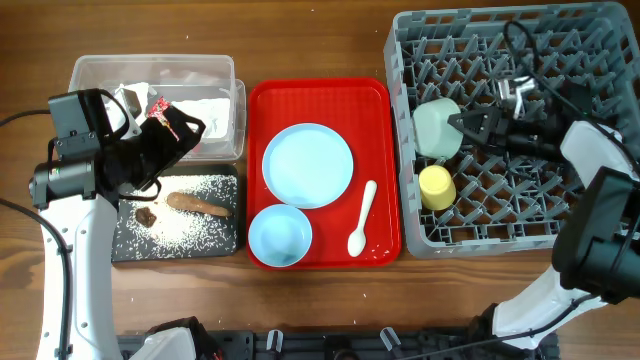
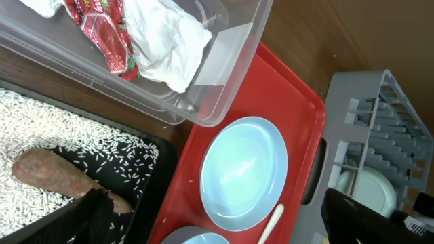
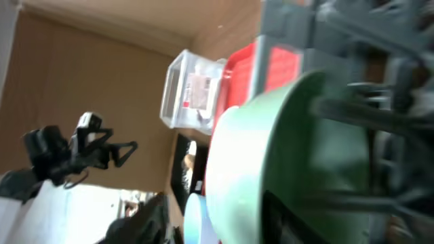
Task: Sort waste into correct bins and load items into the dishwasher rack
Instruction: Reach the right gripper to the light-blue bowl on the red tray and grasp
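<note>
Sitting in the clear tub [image 2: 224, 88], tissue [image 2: 166, 44] and red wrapper [image 2: 102, 34]

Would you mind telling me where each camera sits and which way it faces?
Overhead: above the table, facing straight down on clear tub, red tray and dishwasher rack; left arm and right arm show.
Left wrist: over the black tray, angled down toward the plate; its own dark fingers show at the bottom.
Right wrist: low over the rack, rolled sideways, close on a bowl; own fingers unclear.
Shared: all three show the clear tub and red tray.
</note>
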